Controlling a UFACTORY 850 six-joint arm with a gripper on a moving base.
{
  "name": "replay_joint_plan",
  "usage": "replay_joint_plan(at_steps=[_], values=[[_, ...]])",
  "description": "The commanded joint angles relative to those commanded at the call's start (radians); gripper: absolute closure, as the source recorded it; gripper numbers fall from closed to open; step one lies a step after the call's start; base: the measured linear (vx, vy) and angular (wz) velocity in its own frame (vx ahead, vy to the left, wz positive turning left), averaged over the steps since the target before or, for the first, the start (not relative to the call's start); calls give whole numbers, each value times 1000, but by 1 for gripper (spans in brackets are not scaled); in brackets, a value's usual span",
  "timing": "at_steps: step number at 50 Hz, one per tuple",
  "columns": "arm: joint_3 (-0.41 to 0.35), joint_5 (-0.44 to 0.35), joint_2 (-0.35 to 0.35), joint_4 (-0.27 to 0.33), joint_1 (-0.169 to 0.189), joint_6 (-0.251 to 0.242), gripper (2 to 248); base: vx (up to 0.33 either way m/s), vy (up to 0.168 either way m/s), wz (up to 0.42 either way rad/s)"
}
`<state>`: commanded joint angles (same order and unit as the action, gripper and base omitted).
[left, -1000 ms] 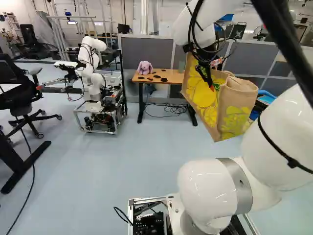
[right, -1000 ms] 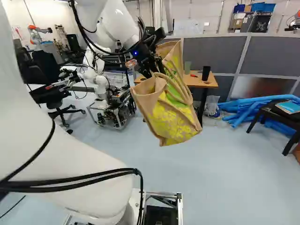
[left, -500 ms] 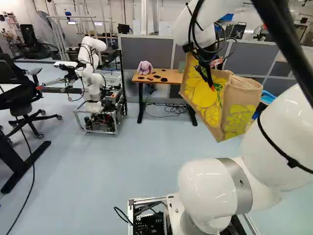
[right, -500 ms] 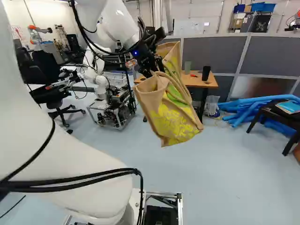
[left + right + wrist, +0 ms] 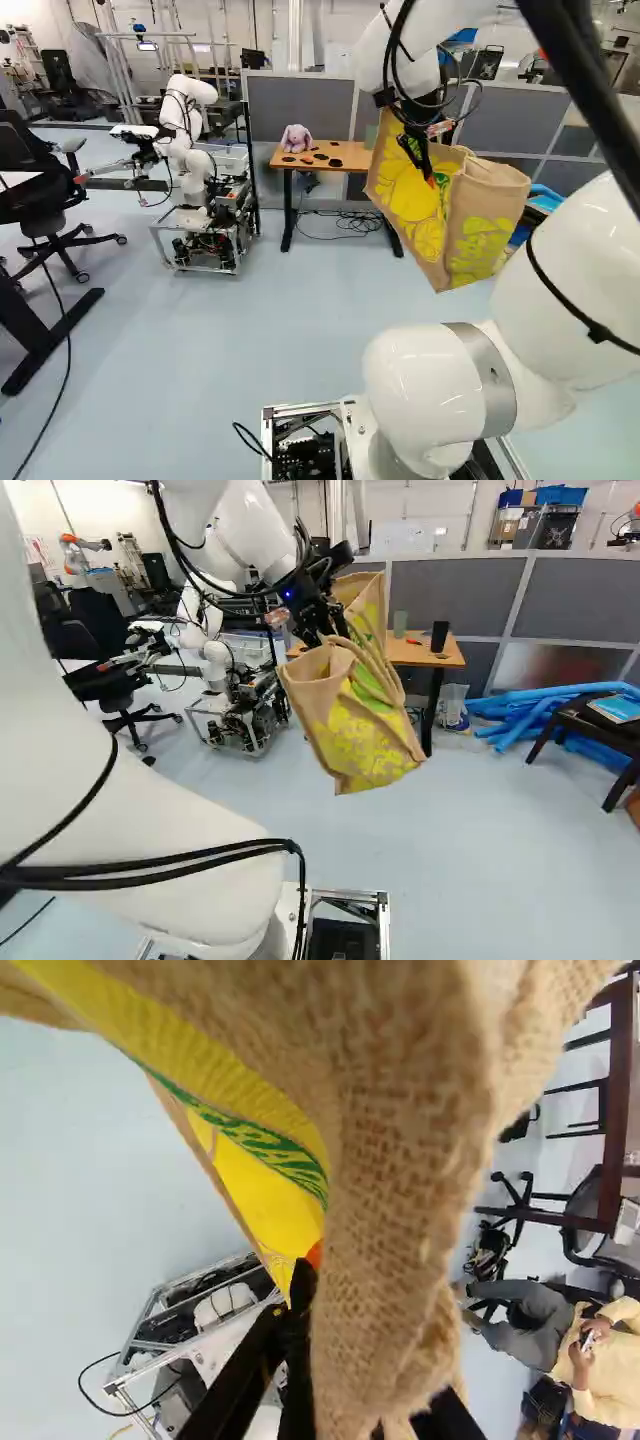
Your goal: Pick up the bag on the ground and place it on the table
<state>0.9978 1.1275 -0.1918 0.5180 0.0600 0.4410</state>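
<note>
My gripper (image 5: pixel 431 178) has the bag (image 5: pixel 372 742) pinched by its cloth, hanging in the air nearer than the table (image 5: pixel 353 151). I think I should raise its bottom above the near edge, then advance slowly against swinging. Only the left base view shows the pink toy (image 5: pixel 296 138), only the right one the black cup (image 5: pixel 440 637).
</note>
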Motion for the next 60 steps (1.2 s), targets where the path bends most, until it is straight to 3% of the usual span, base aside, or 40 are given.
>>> replay_joint_plan(at_steps=[60], values=[[50,0,-134,-250,1,0,228,0,0,0]])
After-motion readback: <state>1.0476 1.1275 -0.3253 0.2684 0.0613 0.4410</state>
